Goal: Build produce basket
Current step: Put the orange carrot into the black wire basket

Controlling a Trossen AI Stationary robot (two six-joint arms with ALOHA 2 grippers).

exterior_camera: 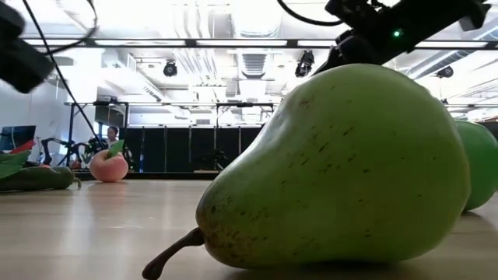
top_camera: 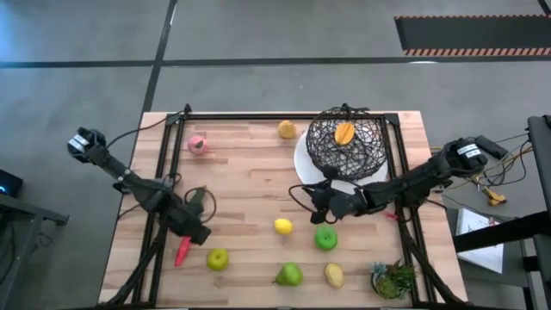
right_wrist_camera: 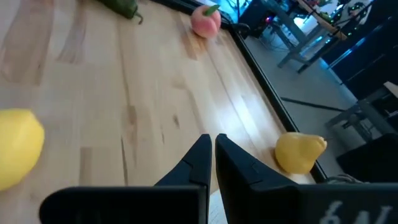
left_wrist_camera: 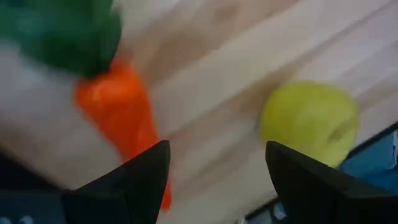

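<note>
On the white plate (top_camera: 303, 159) at the wooden table's (top_camera: 250, 185) far right sits the basket (top_camera: 346, 143) holding one orange piece (top_camera: 344, 133), right gripper (top_camera: 317, 200) pressed together beside it, left gripper (top_camera: 200, 233) spread above the carrot (top_camera: 182, 251), over the tabletop.

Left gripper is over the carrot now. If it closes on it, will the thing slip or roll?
The carrot tapers to a point, so the fingers may squeeze it out. It looks smooth, likely slippery. Lying flat, it would probably pivot rather than roll.

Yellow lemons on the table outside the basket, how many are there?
1: one lemon, mid-table.
</note>
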